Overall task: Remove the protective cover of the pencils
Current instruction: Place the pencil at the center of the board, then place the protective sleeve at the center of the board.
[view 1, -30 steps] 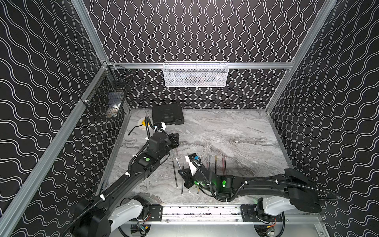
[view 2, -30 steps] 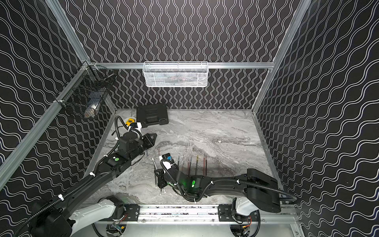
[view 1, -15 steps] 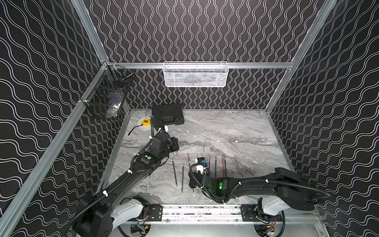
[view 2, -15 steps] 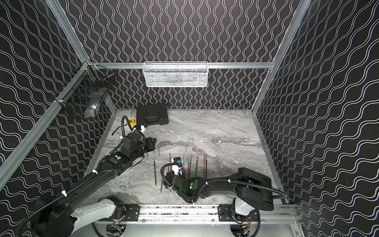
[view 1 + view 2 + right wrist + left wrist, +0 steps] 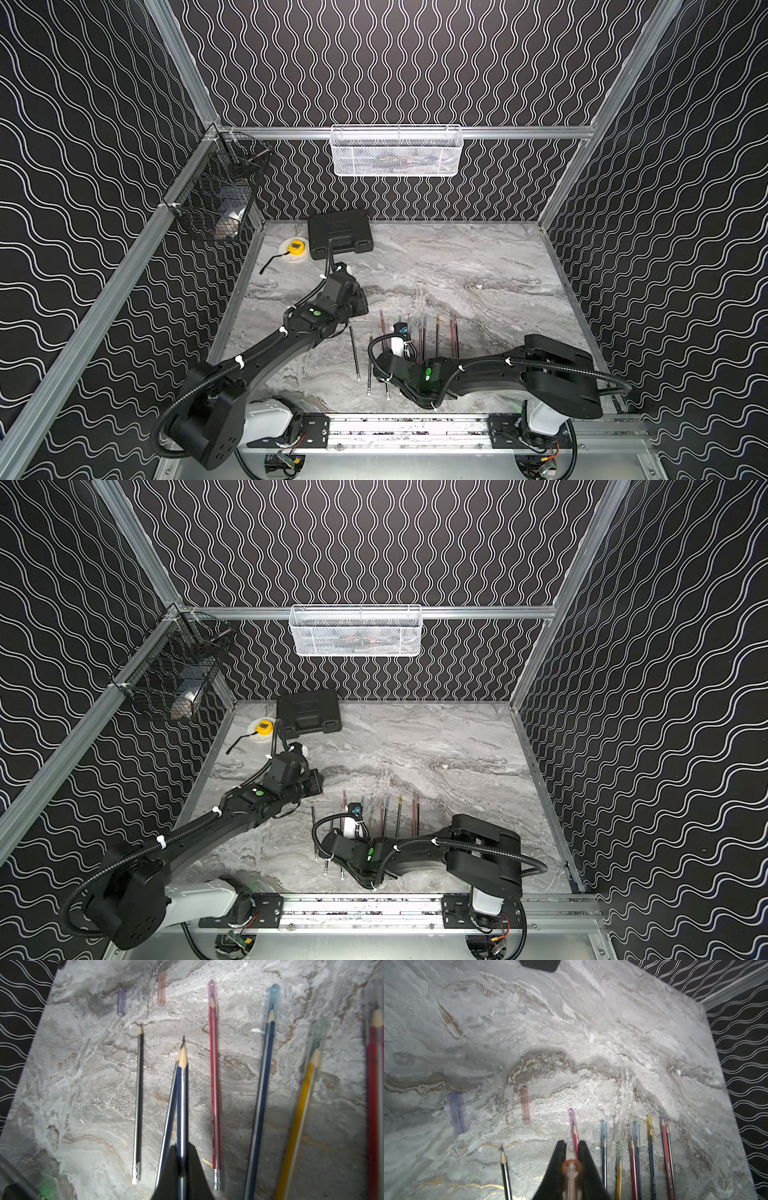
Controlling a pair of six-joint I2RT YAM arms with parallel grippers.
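In the left wrist view my left gripper is shut on an orange see-through protective cover. Beyond its tips lies a red pencil with a purple cover. My right gripper is shut on a dark blue pencil whose bare sharpened point sticks out past the fingers. Several more pencils lie in a row on the marble table, most with coloured covers on their points. A black pencil lies uncovered. Two loose covers, bluish and pink, rest beyond it. In a top view the left gripper hangs left of the row.
A black case and a yellow tape measure sit at the back left. A black wire basket hangs on the left wall, and a white mesh basket hangs on the back wall. Patterned walls close in three sides.
The right arm has come down with its pencil, its gripper moving slightly right and toward the front. The left wrist has drifted slightly right and toward the front.
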